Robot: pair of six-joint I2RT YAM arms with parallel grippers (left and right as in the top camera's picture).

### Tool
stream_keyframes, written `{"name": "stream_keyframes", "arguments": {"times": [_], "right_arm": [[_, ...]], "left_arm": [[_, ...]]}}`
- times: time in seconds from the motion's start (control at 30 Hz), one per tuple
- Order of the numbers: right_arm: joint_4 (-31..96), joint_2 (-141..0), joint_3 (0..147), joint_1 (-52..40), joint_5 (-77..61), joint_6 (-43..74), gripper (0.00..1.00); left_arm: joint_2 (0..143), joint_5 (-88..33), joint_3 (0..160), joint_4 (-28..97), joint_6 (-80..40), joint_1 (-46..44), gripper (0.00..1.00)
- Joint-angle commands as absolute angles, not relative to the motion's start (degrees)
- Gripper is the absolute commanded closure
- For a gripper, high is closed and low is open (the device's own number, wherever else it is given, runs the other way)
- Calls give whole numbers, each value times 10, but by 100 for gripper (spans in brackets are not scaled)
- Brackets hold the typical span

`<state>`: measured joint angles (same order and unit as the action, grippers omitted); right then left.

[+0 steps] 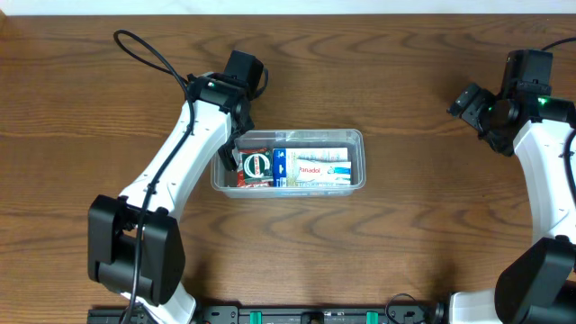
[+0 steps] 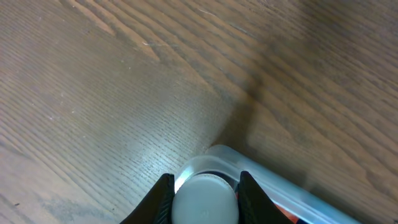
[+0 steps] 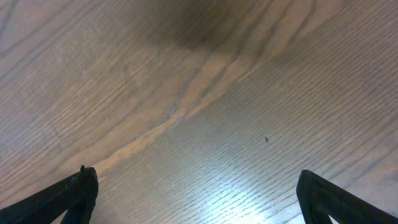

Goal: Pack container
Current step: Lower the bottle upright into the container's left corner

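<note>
The clear plastic container (image 1: 362, 160) lies at the table's middle, holding a white and blue Panadol box (image 1: 315, 168) and a red packet (image 1: 245, 181) with a green and white label at its left end. My left gripper (image 1: 236, 155) is over that left end, shut on a bottle's white cap (image 2: 205, 199). The container's rounded corner (image 2: 280, 188) shows just behind the cap in the left wrist view. My right gripper (image 1: 470, 101) is open and empty, far right of the container, over bare wood (image 3: 196, 186).
The table is dark wood. A black cable (image 1: 148, 49) loops from the left arm at the back left. The arm bases stand at the front edge, left and right.
</note>
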<state>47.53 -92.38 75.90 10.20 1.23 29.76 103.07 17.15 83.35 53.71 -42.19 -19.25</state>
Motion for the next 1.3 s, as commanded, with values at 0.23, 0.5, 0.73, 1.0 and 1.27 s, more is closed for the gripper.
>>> {"name": "stream_keyframes", "arguments": {"times": [0.23,0.5,0.73,1.0,1.27], "right_arm": [[476,-925,760,105,15,304,1],[476,-925,760,105,15,304,1],[476,-925,760,105,15,304,1],[476,-925,760,105,15,304,1],[476,-925,760,104,15,304,1]], "left_arm": [[1066,144,809,589,-420,-191,80],[1039,145,816,602,-407,-191,80],[1018,145,835,600,-390,-191,80],[1008,131,835,608,-390,-191,79],[1008,94,835,615,-390,-191,59]]}}
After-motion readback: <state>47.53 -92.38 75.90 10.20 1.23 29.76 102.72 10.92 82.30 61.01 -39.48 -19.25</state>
